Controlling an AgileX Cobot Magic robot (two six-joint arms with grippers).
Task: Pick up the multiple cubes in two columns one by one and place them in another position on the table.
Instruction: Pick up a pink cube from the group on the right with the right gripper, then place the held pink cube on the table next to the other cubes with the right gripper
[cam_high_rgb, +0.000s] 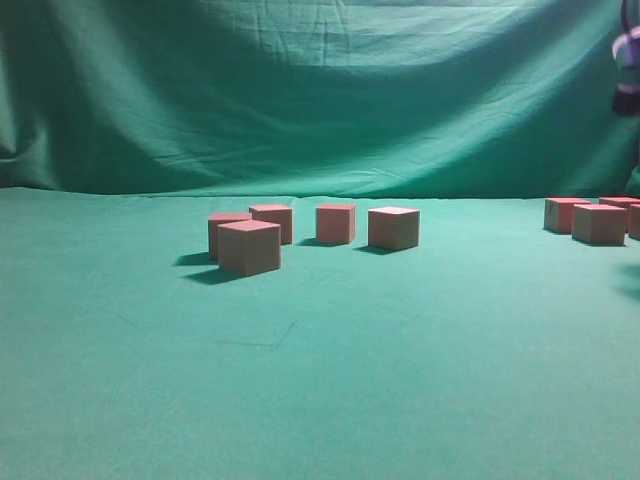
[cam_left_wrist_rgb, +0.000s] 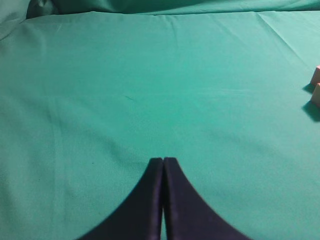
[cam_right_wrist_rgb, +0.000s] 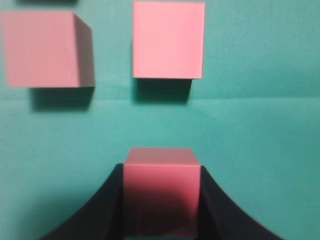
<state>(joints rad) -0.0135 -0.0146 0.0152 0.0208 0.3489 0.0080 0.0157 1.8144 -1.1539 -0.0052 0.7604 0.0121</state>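
In the right wrist view a pink cube (cam_right_wrist_rgb: 161, 190) sits between the dark fingers of my right gripper (cam_right_wrist_rgb: 161, 170), and both fingers press against its sides. It rests on the green table (cam_right_wrist_rgb: 250, 130). Two more cubes lie just beyond it, one to the left (cam_right_wrist_rgb: 45, 47) and one straight ahead (cam_right_wrist_rgb: 168, 39). The exterior view shows several cubes in a middle group, the nearest being (cam_high_rgb: 249, 247), and another cluster at the right edge (cam_high_rgb: 599, 223). My left gripper (cam_left_wrist_rgb: 163, 160) is shut on nothing, above bare cloth.
Part of the right arm (cam_high_rgb: 628, 70) shows at the top right of the exterior view. A draped green backdrop (cam_high_rgb: 320, 90) rises behind the table. Two cube edges (cam_left_wrist_rgb: 316, 85) peek in at the right border of the left wrist view.
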